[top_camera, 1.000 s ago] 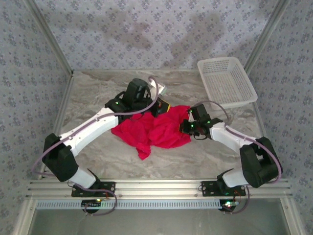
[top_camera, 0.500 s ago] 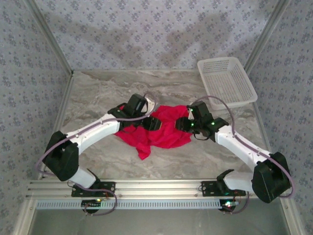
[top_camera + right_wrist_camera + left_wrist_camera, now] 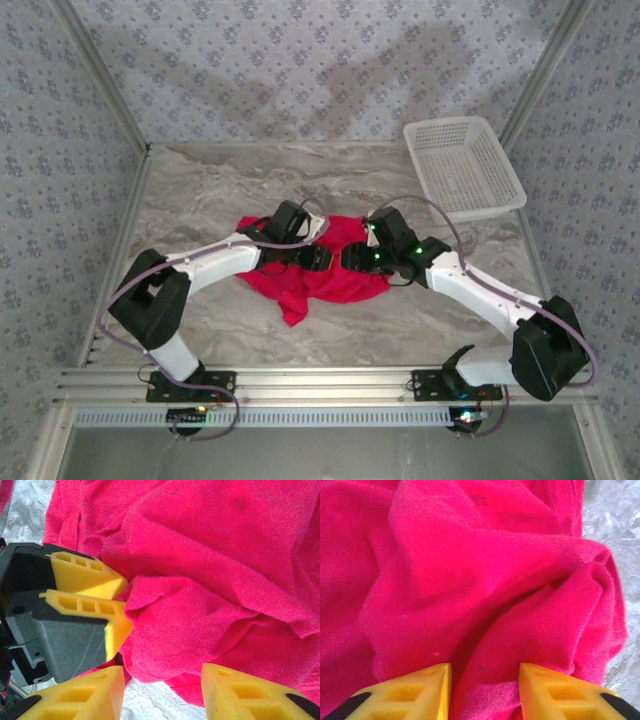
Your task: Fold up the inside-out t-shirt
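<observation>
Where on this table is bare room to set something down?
Free: the table's far left, between t-shirt and back wall, and the near strip below the t-shirt. Crowded: mid-table, where left gripper and right gripper meet at the t-shirt; basket fills far right corner.

The top camera looks down from behind over the whole worktop; both wrist cameras sit close over the t-shirt.

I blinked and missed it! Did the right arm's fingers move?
Yes. The right fingers slid left, away from the white basket, farther over the red t-shirt.
</observation>
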Controlling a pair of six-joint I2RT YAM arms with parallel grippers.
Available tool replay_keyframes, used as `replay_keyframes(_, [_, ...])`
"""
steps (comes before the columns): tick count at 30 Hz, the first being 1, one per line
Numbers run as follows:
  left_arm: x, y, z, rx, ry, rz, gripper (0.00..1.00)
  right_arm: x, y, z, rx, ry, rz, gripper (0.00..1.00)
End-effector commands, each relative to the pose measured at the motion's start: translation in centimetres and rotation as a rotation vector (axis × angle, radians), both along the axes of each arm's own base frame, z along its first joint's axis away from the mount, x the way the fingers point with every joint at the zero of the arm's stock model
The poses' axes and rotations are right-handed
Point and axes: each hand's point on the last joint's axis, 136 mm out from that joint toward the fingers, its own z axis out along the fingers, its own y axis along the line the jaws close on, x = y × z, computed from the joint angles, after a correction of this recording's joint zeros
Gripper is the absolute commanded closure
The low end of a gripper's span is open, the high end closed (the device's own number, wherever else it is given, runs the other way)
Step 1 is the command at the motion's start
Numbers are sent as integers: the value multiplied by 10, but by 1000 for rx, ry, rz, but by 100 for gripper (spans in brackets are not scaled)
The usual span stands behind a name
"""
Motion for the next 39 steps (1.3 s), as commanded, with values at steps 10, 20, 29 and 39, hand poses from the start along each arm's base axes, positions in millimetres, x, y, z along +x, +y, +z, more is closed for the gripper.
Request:
replay_keyframes(10, [14, -2, 66, -118, -68, 8, 100, 35, 13, -33, -64, 57, -129, 67])
replay_keyframes(20, [33, 21, 122, -200, -153, 59, 100, -6, -21, -50, -112, 85, -111, 100])
replay_keyframes(29, [40, 13, 114, -342, -66, 58, 100, -22, -55, -62, -119, 78, -173, 100])
replay_keyframes(39, [27, -1, 118, -446, 17, -4, 94, 24, -52, 24, 125, -59, -202, 97])
